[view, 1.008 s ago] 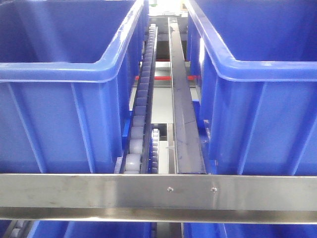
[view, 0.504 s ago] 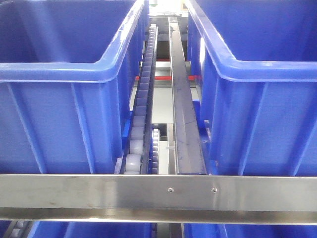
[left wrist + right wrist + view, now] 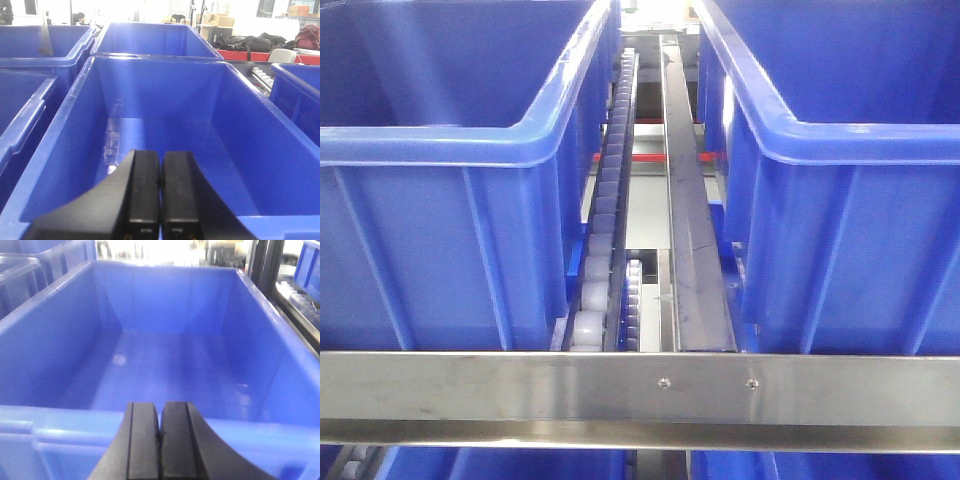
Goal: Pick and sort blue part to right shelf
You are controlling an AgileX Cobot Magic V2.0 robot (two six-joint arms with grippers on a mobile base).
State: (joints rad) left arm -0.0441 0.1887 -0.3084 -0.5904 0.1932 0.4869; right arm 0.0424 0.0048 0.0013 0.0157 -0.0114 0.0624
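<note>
The blue part is out of view in every frame. The right shelf fills the front view: a flat steel front rail [image 3: 520, 395] with two screws, white roller tracks [image 3: 605, 215] and large blue bins [image 3: 440, 200]. My left gripper [image 3: 160, 155] is shut with nothing between its black fingers. It hangs over the near rim of a deep blue bin [image 3: 165, 110] that holds nothing I can see. My right gripper [image 3: 160, 405] is shut too, just before the near rim of another blue bin [image 3: 165, 365], also bare inside.
A second large bin [image 3: 850, 200] stands right of the steel divider channel [image 3: 690, 220]. More blue bins [image 3: 30, 95] flank the left wrist's bin, and another [image 3: 300, 95] sits to its right. Boxes and bags [image 3: 260, 40] lie far behind.
</note>
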